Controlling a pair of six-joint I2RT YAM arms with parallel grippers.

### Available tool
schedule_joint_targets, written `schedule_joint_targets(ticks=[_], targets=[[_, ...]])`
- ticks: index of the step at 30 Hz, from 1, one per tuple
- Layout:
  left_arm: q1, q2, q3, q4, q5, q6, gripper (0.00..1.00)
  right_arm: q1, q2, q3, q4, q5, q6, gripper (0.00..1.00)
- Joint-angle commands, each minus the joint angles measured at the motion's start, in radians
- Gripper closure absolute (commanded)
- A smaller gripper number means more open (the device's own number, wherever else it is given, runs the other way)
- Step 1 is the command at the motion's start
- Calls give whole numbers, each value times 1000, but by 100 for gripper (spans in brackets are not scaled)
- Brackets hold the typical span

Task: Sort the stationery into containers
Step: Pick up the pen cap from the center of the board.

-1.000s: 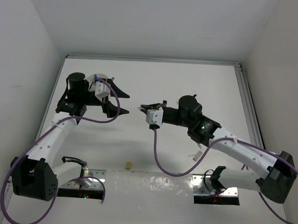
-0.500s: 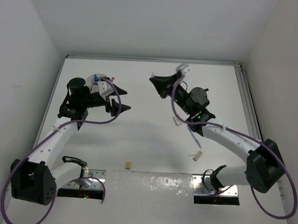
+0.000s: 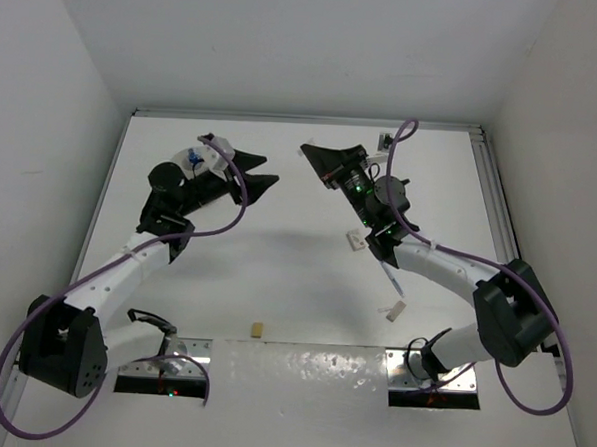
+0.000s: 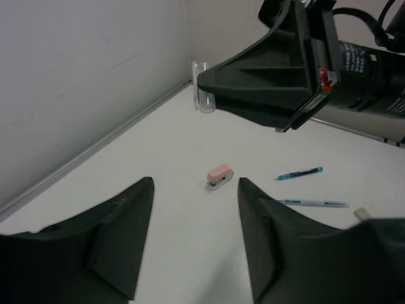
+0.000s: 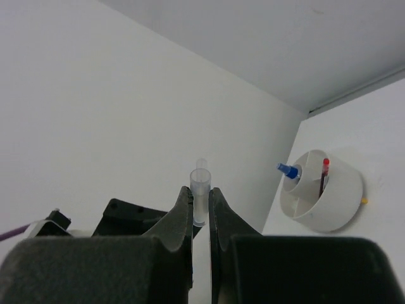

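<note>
so your right gripper (image 5: 200,201) is pinching together on a clear tube (image 5: 200,176), and the tube is poking out past the fingertips. you're holding it up off the table (image 3: 276,272) toward the far side, tips pointing over at the left arm. your left gripper (image 4: 196,182) is hanging above the table with its fingers apart and nothing between them, pointing back at the right one. so the two are facing each other with a gap in between.

the white bowl (image 5: 332,204) is sitting at the far left of the table, right by the left arm's wrist in the top view and mostly hidden behind it. from the right wrist cam you're seeing a blue-capped bottle (image 5: 288,170) and a red-tipped pen (image 5: 324,172) standing in it. there's a divider showing inside, but i can't tell whether they're sharing a section.

the rest is lying loose on the table. a pink mini stapler is sitting ahead of the left fingers, a blue pen (image 4: 299,173) is lying off to its side, and a second pen (image 4: 313,203) with a pale barrel is lying near that one. a white block (image 3: 394,311) is lying by the right arm, and a tan block (image 3: 258,330) is sitting on its own near the front edge, between the two arm bases.
</note>
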Motion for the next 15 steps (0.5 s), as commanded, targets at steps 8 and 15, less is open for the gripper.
schedule_joint_targets(ticks=[8, 15], targets=[[-201, 41, -20, 195, -204, 302, 45, 1, 19, -20, 88, 7, 167, 100], [-230, 81, -9, 250, -330, 371, 52, 9, 19, -30, 92, 3, 167, 100]])
